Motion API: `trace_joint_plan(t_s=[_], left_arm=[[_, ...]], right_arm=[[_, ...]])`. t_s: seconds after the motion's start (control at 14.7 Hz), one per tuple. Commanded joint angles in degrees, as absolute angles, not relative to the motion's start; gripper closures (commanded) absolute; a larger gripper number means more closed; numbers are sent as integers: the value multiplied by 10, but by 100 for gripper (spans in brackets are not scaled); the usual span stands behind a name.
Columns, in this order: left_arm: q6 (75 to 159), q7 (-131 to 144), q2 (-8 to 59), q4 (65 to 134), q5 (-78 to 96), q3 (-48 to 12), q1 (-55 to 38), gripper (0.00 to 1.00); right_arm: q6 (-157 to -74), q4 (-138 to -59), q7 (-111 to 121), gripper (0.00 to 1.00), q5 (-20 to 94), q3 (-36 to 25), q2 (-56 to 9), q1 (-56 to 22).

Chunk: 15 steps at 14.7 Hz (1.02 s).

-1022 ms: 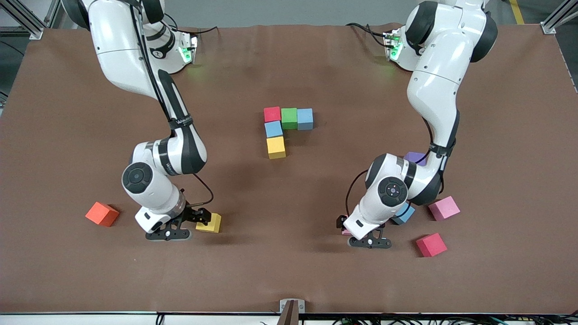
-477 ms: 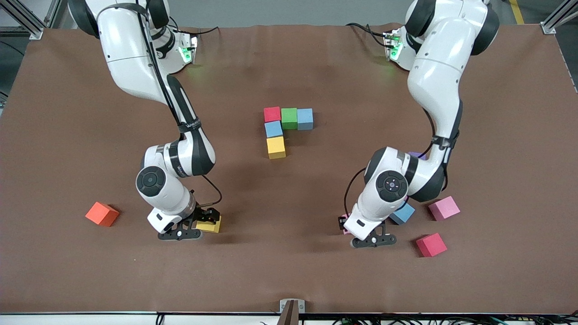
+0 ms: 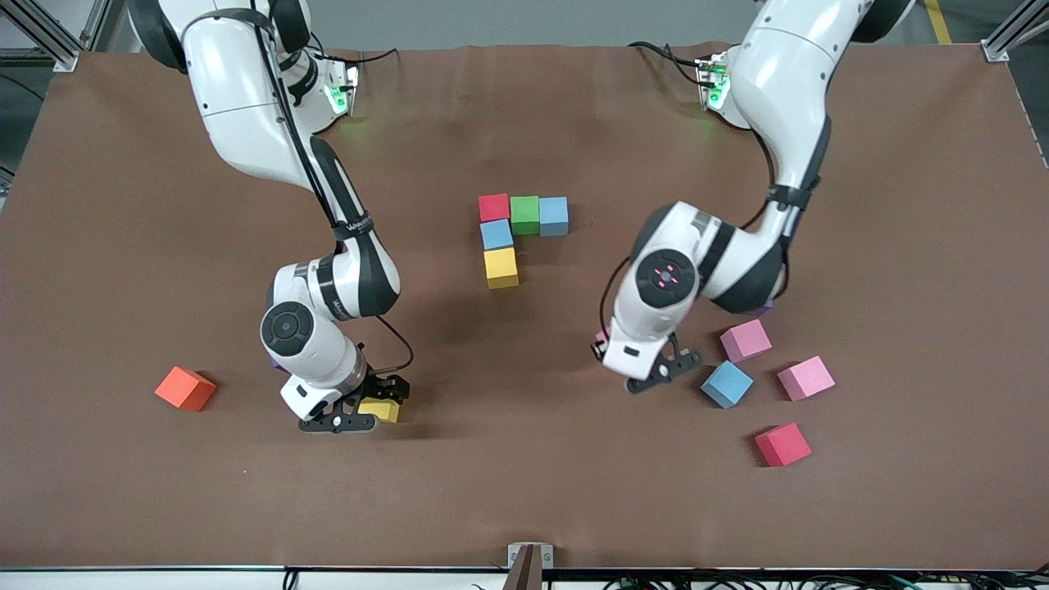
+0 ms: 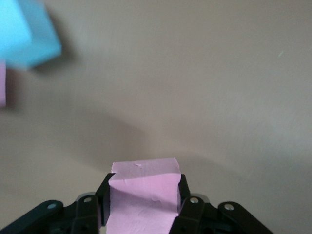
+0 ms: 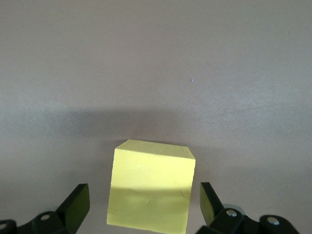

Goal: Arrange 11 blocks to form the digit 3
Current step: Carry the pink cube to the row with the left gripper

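Left gripper pinches a pink block above the counter; right gripper, fingers spread, straddles a yellow block well back from the counter's front edge.

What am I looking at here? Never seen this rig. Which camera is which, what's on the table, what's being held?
Two white Franka arms work at a brown table, building a digit 3 from small foam cubes. The wide picture comes from a high camera facing the robots; the other two come from cameras on each wrist.

The left gripper is shut on a pink foam cube, lifted over the table. The right gripper is open, its fingers on either side of a yellow foam cube that sits on the table.

In the middle sits the start of the digit: red, green, blue, blue and yellow cubes. Loose cubes, including an orange one, lie nearer the camera.
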<state>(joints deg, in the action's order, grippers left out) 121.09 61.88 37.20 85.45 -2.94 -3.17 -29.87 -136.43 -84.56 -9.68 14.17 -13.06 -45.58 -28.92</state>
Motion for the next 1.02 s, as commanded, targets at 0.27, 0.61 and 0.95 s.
trace_joint_plan(t_s=[0.27, 0.61, 0.95], left_arm=[[1259, 1063, 307, 993, -71, -22, -373, 85], [1259, 1388, 330, 994, -144, -25, -409, 85], [1260, 1545, 330, 993, -141, -47, -417, 84]], right_arm=[[-1365, -832, -103, 0, 132, -127, -475, -286], [-1361, -822, -105, 11, 132, -127, -482, -285], [-1359, -817, -99, 38, 131, -127, -489, -286]])
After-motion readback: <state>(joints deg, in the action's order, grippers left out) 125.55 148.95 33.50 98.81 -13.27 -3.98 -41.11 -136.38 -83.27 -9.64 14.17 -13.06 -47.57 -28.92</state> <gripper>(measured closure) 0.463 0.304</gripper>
